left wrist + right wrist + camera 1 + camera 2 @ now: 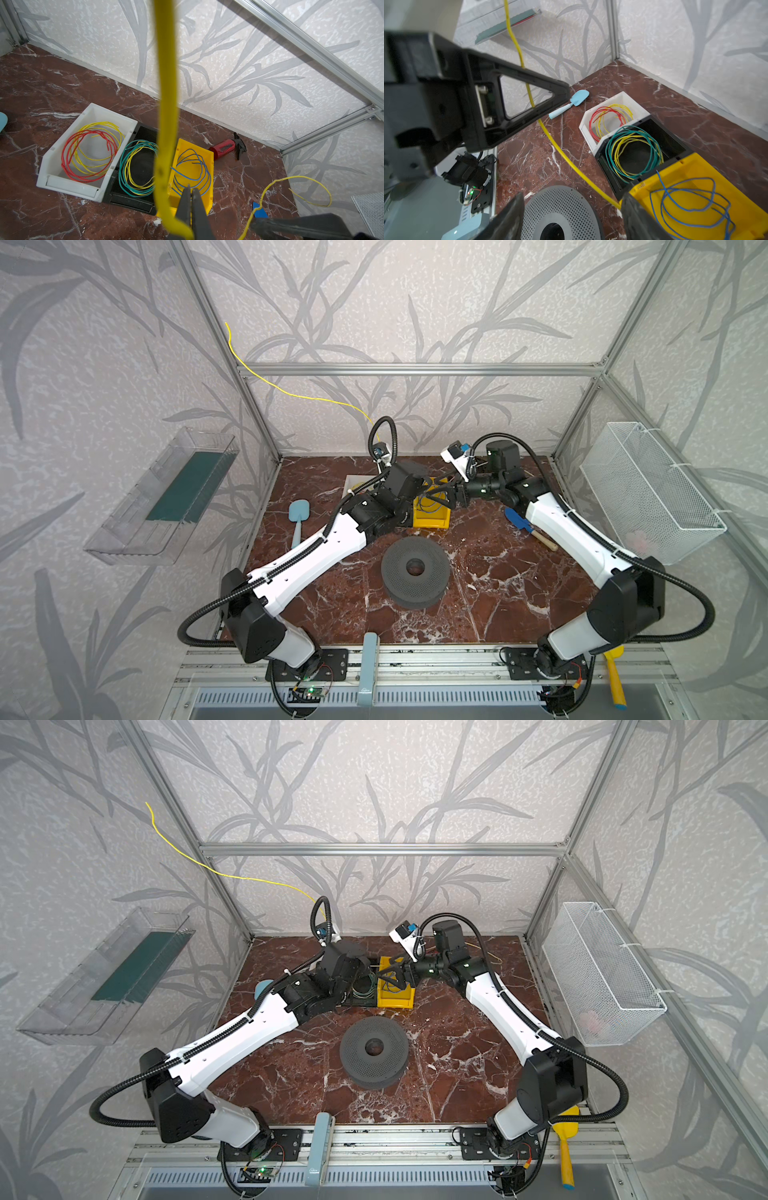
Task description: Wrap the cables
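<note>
The yellow cable (291, 394) (232, 876) rises from my left gripper and arcs up past the left frame post. In the left wrist view it (167, 104) sweeps close by the lens and bends into my left gripper (191, 195), whose jaws are shut on it. My right gripper (572, 196) stands open just right of it, over the yellow bin (432, 522). The cable (560, 149) runs down to the inner side of one of its fingers (631, 209). Beyond that finger the cable curls into a loose loop (291, 178) in the air above the table at the back right.
A grey perforated spool (415, 568) lies mid-table. A white bin (68, 185) holds red and yellow coils, a black bin (128, 200) green and yellow coils, the yellow bin blue wire. A light-blue spatula (298, 514), blue trowel (519, 522), red tool (224, 146) and wire basket (648, 489) stand around.
</note>
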`<act>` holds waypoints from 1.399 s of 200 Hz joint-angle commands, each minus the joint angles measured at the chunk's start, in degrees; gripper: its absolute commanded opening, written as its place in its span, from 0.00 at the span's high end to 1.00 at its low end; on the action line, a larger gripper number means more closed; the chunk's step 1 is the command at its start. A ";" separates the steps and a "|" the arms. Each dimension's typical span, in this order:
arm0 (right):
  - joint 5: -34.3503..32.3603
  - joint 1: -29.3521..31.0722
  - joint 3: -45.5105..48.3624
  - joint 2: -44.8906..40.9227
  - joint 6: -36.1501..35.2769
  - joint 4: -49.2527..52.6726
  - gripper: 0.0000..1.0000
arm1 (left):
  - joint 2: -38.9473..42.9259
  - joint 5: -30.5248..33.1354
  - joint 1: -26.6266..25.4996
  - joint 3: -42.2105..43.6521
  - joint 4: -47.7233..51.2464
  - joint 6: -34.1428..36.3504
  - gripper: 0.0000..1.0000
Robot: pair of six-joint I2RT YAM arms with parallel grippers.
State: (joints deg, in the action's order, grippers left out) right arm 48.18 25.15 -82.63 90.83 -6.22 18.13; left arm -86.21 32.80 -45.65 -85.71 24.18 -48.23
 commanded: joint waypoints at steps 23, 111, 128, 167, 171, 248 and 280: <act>3.79 3.55 -8.57 3.47 -8.55 7.47 0.33 | 0.03 -3.70 -0.05 -3.51 3.24 -0.06 1.00; -0.51 4.74 -10.29 4.38 -12.55 9.00 0.83 | -2.02 -9.51 -0.06 -6.19 5.05 0.61 1.00; -1.88 5.12 -9.95 4.04 -13.47 9.47 0.90 | -1.91 -9.98 -0.05 -6.53 5.60 0.82 1.00; -4.12 5.23 -7.69 2.45 -13.39 7.86 1.00 | -1.34 -10.72 -0.06 -7.04 6.88 1.75 1.00; -4.35 5.23 -7.49 2.30 -13.43 7.68 1.00 | -1.26 -10.81 -0.06 -7.04 6.93 1.89 1.00; -5.29 5.15 -6.15 1.40 -13.73 8.33 1.00 | 5.67 -13.57 1.21 -7.40 13.93 11.47 0.07; -6.34 4.96 -5.04 0.78 -11.13 7.56 1.00 | 12.68 -20.20 2.78 -7.55 20.92 18.02 0.05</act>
State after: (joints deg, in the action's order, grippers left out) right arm 42.39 29.98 -88.66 93.89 -19.29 25.78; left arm -79.81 17.23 -44.05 -90.83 37.89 -36.77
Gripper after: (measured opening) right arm 0.052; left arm 0.941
